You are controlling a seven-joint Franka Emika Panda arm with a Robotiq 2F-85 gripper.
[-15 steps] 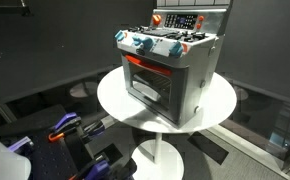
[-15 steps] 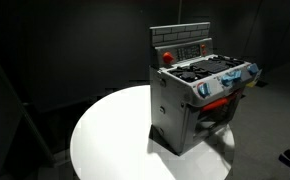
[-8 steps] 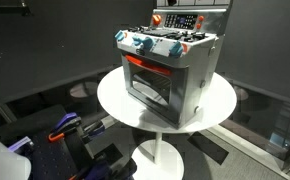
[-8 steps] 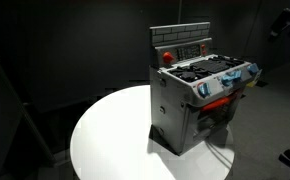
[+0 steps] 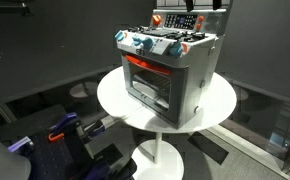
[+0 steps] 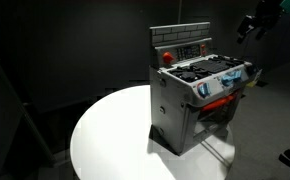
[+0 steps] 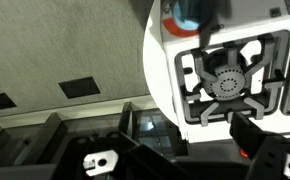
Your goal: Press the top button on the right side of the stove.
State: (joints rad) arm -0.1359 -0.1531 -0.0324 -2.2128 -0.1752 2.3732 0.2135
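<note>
The stove (image 5: 170,75) is a small grey-silver toy oven with a dark window, a red door handle, blue-and-white knobs and black burners. It stands on a round white table (image 5: 115,100) and shows in both exterior views (image 6: 190,105). Its upright back panel (image 6: 182,47) has a red button (image 6: 167,57) at one end. My gripper (image 6: 249,28) hangs in the air above and beside the stove's knob end, apart from it. It also shows at the top edge above the back panel (image 5: 219,4). In the wrist view a burner (image 7: 225,80) lies below my gripper (image 7: 200,150), whose fingers look apart and empty.
The table (image 6: 105,140) has bare white surface on the side away from the stove. Dark floor surrounds it. Blue and orange equipment (image 5: 65,128) lies low beside the table's base. The table rim (image 7: 157,70) curves through the wrist view.
My gripper has come into view from the upper edge and moved closer to the stove. The stove and table have not moved.
</note>
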